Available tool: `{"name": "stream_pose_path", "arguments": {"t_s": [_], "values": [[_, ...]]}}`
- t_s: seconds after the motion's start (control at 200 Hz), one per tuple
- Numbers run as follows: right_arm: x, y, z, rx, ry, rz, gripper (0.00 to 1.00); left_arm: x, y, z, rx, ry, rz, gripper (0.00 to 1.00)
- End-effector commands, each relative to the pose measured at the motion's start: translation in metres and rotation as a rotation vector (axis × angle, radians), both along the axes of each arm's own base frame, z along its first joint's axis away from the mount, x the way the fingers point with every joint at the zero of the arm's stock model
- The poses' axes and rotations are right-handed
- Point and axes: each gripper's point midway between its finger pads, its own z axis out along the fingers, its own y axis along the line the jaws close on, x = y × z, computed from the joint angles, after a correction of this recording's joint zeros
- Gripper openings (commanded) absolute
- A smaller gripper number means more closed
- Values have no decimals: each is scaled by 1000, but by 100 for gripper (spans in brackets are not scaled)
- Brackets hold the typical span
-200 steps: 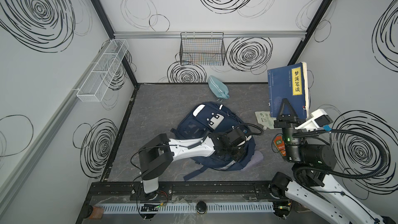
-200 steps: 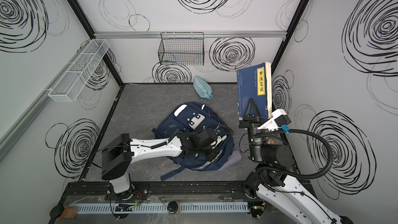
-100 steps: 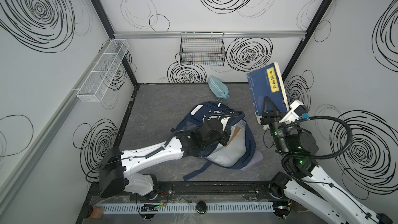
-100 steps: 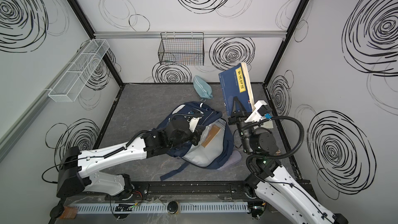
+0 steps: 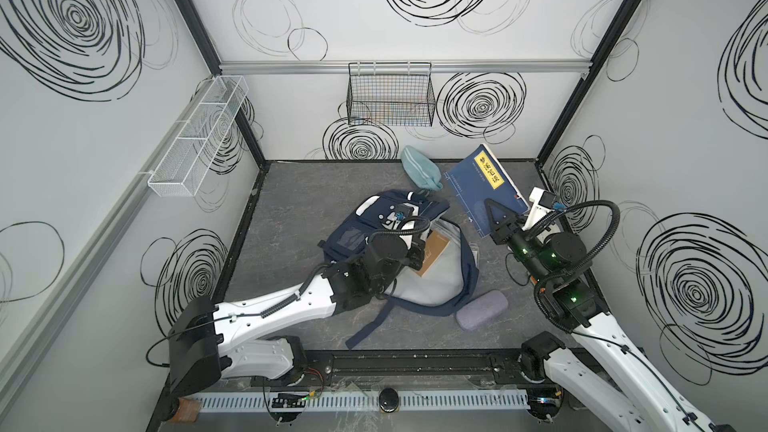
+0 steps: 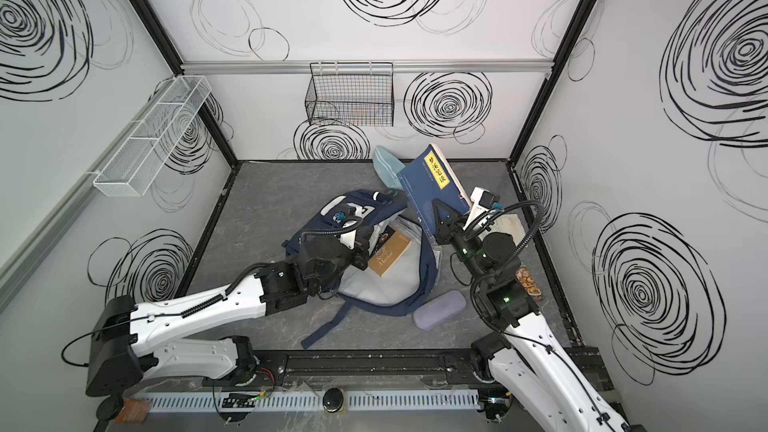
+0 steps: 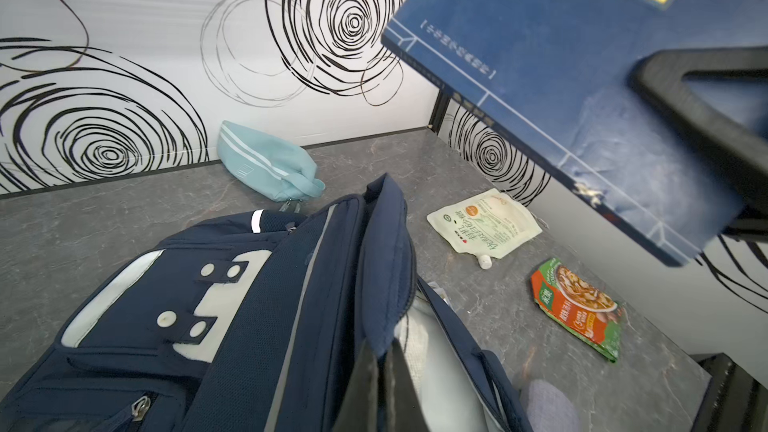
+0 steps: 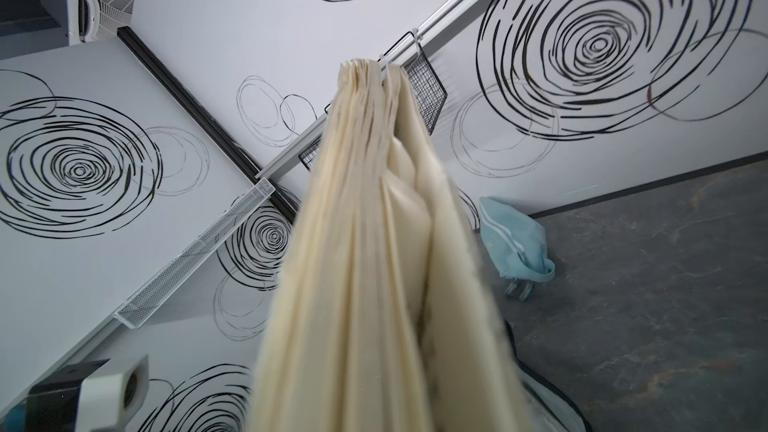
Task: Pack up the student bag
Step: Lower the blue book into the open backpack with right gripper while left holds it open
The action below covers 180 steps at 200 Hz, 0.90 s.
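The student bag lies mid-table, navy with a white dotted patch. Its main compartment gapes open and shows a grey lining. A brown book lies inside. My left gripper is shut on the navy edge of the bag's upper flap and holds it raised. My right gripper is shut on a big blue book with a yellow label, held tilted in the air above the bag's right side. The right wrist view is filled by the blue book's cream page edges, which hide the fingers.
A light blue pouch lies by the back wall. A grey-purple case sits at the bag's front right. A white spouted pouch and a green-orange packet lie at the right. A wire basket and a mesh shelf hang on the walls.
My left gripper has pulled the bag's flap up and back, opening the compartment. My right arm has swung the blue book left and tilted it over the bag.
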Motion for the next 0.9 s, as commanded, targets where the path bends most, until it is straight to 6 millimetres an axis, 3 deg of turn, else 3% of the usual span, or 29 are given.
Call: {"name": "stream_pose_path", "arguments": {"t_s": [0.0,0.605,0.895], "values": [[-9,9,-13,40,68,92,0,10,16,61,-216,-127,104,0],[-44,-1,-82,-7,339,110,0,9,34,64,-268,-164,171,0],[-49,17,-112,31,440,210,0,8,38,69,-304,-181,187,0]]}}
